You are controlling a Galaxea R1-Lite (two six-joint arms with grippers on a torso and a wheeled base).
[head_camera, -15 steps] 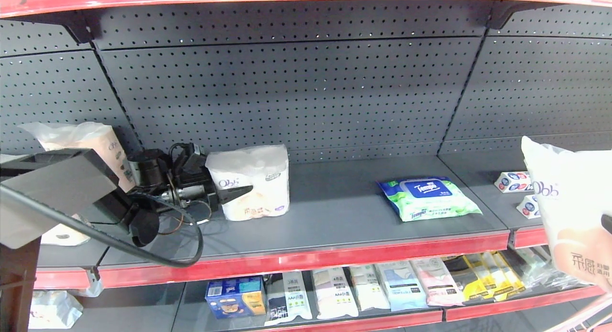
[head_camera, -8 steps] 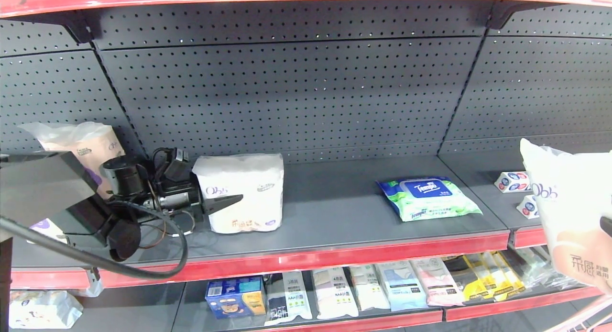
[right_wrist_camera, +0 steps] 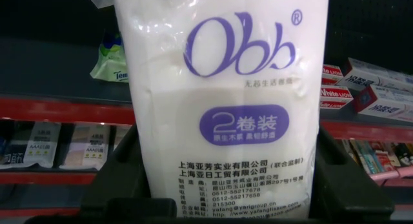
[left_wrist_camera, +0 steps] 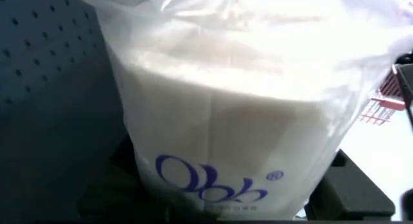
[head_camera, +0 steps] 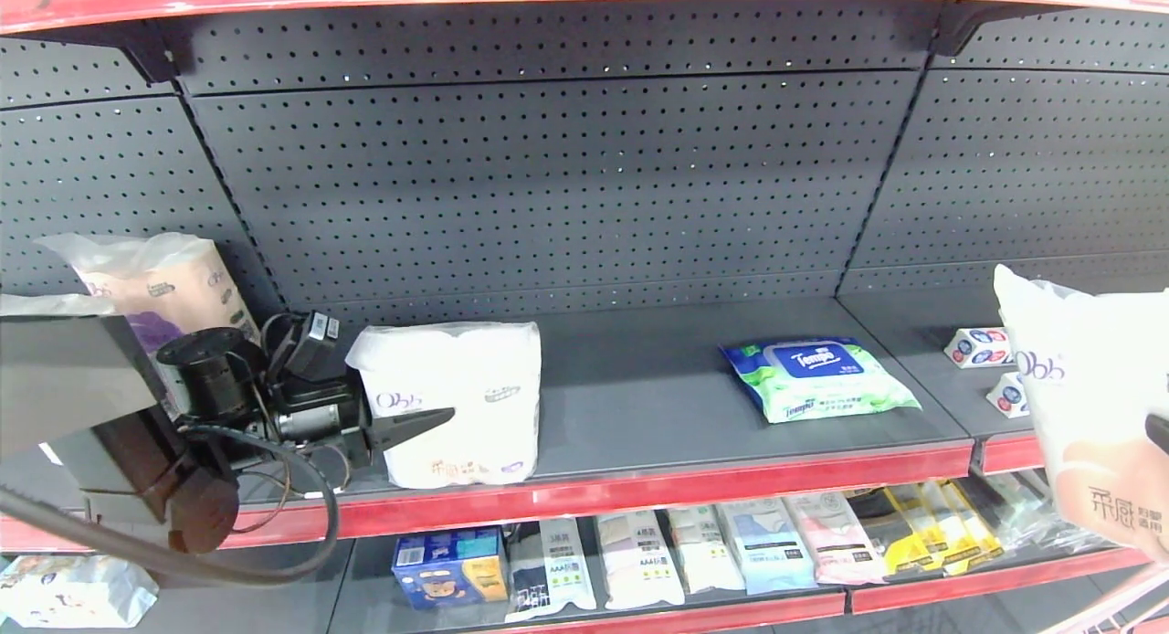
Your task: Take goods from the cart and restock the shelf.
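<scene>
A white pack of toilet rolls (head_camera: 457, 401) stands upright on the dark shelf (head_camera: 658, 415), close to its red front edge. My left gripper (head_camera: 429, 421) is shut on it from the left side, one dark fingertip showing across its front. In the left wrist view the same pack (left_wrist_camera: 226, 121) sits between the fingers (left_wrist_camera: 352, 185). At the far right my right gripper (right_wrist_camera: 222, 192) is shut on a second white roll pack (head_camera: 1091, 406), held in the air in front of the shelf. That pack (right_wrist_camera: 222, 88) stands upright in the right wrist view.
A green wet-wipe pack (head_camera: 817, 378) lies on the shelf's right part. Small boxes (head_camera: 982, 346) sit on the adjoining shelf at the right. A pinkish roll pack (head_camera: 160, 282) stands at the back left. Packaged goods (head_camera: 639, 547) fill the lower shelf.
My left gripper has drawn the white roll pack left and toward the shelf's front edge. The right arm and its pack have not moved.
</scene>
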